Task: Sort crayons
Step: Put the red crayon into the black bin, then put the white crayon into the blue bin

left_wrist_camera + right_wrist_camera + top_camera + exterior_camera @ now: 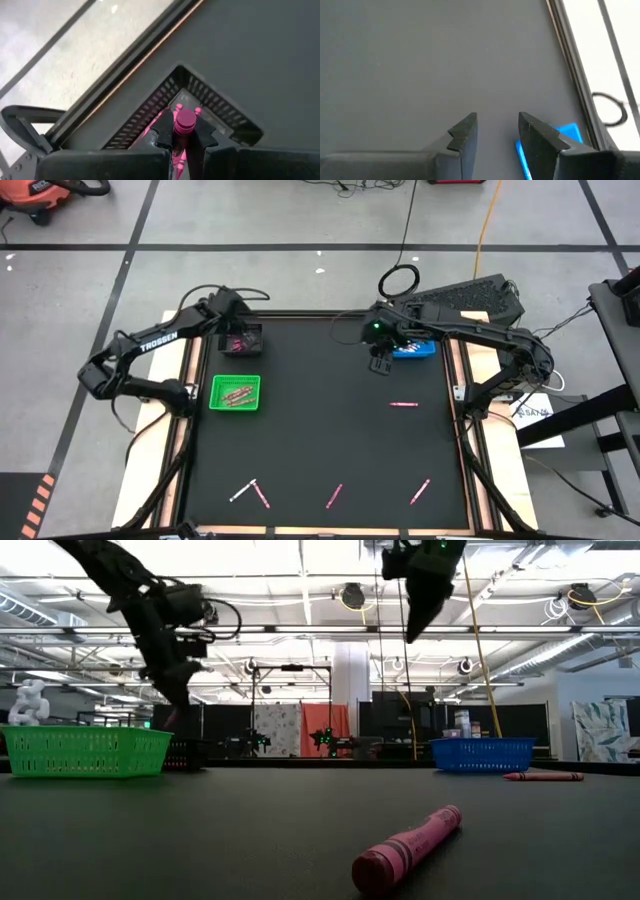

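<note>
My left gripper (238,340) hangs over the black tray (242,342) at the mat's far left, shut on a pink crayon (184,122). The black tray (200,107) holds more pink crayons. My right gripper (380,363) is open and empty, above the mat beside the blue tray (415,349). Loose crayons lie flat on the mat: one pink (403,404) at the right, several (335,496) near the front edge, one of them pale (243,490). The green tray (236,393) holds crayons. My left gripper pinches the pink crayon between its two fingers (165,132), which close on its sides just below the flat end (185,119). The fingers point down from above. The crayon stands along the fingers, its lower end still inside the black tray.
The green tray (85,750) and blue tray (483,753) stand at the mat's left and far right. A pink crayon (405,845) lies close to the low camera. The mat's wooden border (175,430) runs along both sides. The mat's middle holds nothing.
</note>
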Robot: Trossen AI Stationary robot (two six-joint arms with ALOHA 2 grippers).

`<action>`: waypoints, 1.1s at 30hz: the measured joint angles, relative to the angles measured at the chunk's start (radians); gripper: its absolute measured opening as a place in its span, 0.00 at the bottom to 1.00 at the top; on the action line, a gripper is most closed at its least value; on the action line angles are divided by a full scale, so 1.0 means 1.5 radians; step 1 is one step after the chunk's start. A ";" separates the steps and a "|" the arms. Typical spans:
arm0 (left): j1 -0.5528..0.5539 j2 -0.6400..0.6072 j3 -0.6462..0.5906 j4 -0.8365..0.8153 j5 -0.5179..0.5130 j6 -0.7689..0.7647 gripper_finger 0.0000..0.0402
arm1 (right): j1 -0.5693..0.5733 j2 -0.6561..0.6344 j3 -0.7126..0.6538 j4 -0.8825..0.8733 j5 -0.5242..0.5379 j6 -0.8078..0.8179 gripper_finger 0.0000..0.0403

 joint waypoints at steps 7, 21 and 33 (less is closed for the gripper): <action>0.011 0.066 0.000 -0.001 -0.002 0.023 0.04 | -0.005 0.000 0.000 -0.064 0.000 0.014 0.32; 0.035 0.142 0.000 -0.003 -0.025 0.053 0.04 | -0.005 0.000 0.000 -0.085 0.000 0.020 0.32; 0.033 0.142 0.000 -0.009 -0.033 0.052 0.22 | -0.005 0.000 0.000 -0.085 0.000 0.012 0.32</action>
